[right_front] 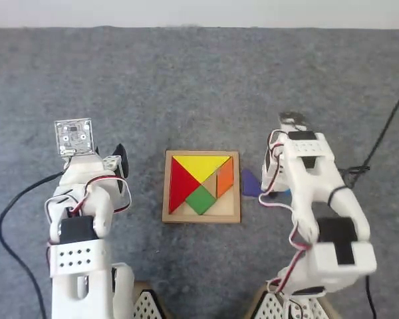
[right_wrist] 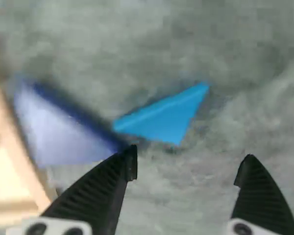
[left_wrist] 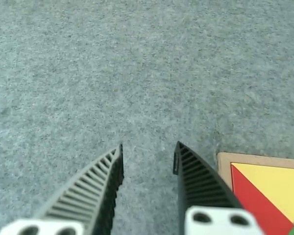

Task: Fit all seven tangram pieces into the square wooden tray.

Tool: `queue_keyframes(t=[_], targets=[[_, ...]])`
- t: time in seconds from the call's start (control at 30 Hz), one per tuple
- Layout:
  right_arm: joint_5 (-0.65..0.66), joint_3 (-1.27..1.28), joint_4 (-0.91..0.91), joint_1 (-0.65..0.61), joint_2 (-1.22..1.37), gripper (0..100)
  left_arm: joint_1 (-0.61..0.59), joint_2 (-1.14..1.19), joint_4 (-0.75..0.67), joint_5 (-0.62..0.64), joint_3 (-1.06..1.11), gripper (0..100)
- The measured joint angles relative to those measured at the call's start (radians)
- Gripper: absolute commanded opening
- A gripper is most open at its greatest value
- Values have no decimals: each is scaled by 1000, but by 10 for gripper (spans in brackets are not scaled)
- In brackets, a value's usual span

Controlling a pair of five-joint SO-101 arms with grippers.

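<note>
The square wooden tray lies flat near the middle of the gray table, between the two arms. Four pieces sit inside it. A large yellow triangle lies along the side facing the table's far edge, and a large red triangle lies along the side nearest the left arm. A green square stands on its corner below where the two triangles meet. An orange parallelogram lies toward the right arm's side. Bare wood shows along the tray's near side and near its right corner.

Two pieces lie on the table outside the tray, on the right arm's side. A purple piece sits just beside the tray's rim; whether it touches the rim I cannot tell. A blue triangle lies beyond it, one corner reaching the purple piece.

The right gripper hangs low over these two pieces with its fingers spread wide and nothing between them. One fingertip is close to where blue and purple meet.

The left gripper is over bare table on the tray's other side, pointing toward the far edge. Its fingers are parted and it holds nothing.
</note>
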Motion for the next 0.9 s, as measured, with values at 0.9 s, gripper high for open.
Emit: queue_keyframes(t=[0.9], targets=[[516, -396, 272, 49, 209, 332, 0, 0, 0, 0, 0, 163]])
